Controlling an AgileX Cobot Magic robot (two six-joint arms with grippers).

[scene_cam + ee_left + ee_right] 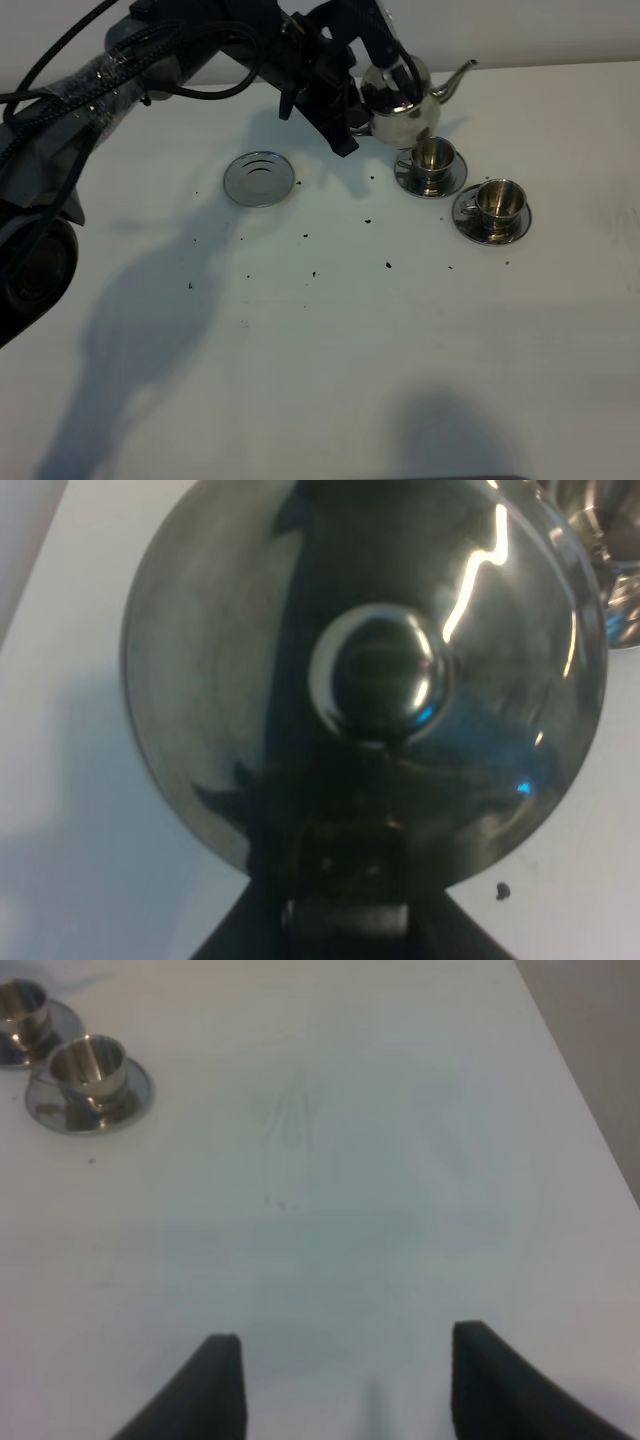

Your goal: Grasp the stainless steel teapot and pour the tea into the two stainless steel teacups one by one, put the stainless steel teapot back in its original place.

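Step in hand, as I read it: pot is grasped & brought to the cups, pour not begun. Left pincer (388,72) is clamped on the loop handle of the stainless steel teapot (405,105), at 1 o'clock on the worktop (330,340) in the high view. The pot is roughly upright w/ its spout (458,80) aimed to 2 o'clock. Left wrist view shows mostly lid & knob (385,675).

The first teacup (433,155) is just at 5 o'clock of the pot, the second teacup (500,200) at 4 o'clock of the first. No tea seen; can't tell what's in the cups.

Next move prob needs the spout tip swung over the first cup, then a slow tilt.

Right pincer (345,1390) is spread wide w/ nothing between its jaws, well apart from the cups.

Count: 1 pot, 2 cups, 2 saucers, 1 coaster (258,180) bare at 11 o'clock, and several dark specks (388,265).
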